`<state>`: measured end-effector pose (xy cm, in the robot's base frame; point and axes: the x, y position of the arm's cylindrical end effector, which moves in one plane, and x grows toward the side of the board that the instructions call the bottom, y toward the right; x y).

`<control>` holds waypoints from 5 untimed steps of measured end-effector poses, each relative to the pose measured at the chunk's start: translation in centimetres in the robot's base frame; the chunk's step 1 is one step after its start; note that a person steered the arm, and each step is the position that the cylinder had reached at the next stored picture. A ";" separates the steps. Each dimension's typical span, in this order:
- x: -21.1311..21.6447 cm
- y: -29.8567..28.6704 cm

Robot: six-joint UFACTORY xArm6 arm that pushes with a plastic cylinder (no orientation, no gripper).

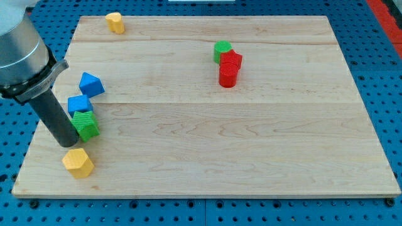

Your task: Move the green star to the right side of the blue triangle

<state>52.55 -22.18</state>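
The green star (86, 125) lies near the board's left edge, just below a blue cube (79, 104). The blue triangle (91, 83) sits above that cube. My tip (67, 144) rests on the board at the green star's lower left, touching or almost touching it. The dark rod rises to the arm body at the view's upper left and hides part of the star's left side.
A yellow block (78, 162) lies just below my tip near the bottom left corner. Another yellow block (114, 22) sits at the top left. A green block (221, 50) and two red blocks (229, 68) cluster at the upper middle right of the wooden board (251, 150).
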 end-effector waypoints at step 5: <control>-10.6 11.1</control>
